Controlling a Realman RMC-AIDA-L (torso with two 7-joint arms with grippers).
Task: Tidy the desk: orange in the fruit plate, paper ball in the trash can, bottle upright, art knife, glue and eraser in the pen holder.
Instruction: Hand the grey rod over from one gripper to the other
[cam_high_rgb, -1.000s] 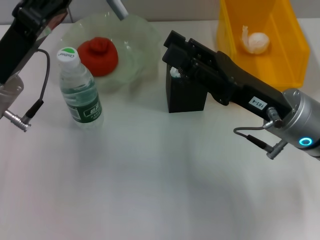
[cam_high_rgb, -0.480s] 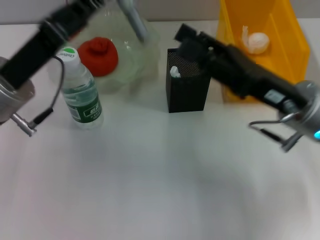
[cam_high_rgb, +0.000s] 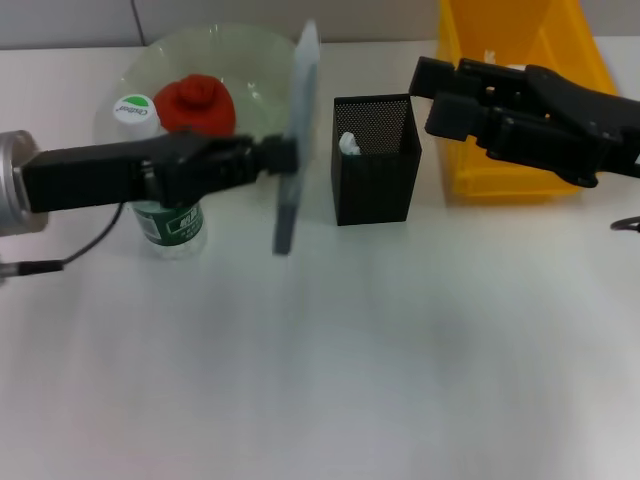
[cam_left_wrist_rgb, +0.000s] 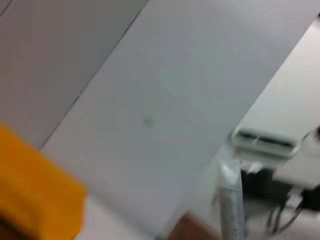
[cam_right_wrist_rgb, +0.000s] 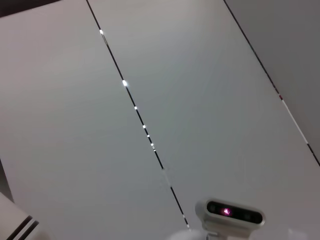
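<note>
Inside fruit plate (cam_high_rgb: 250, 55): 1 orange (cam_high_rgb: 195, 103).

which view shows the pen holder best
The head view: the pen holder stands upright on the table between the fruit plate and the trash can, its open top visible with something white inside. The left and right wrist views show none of it.

Red-orange orange (cam_high_rgb: 195, 103), yellow trash can (cam_high_rgb: 500, 178).
</note>
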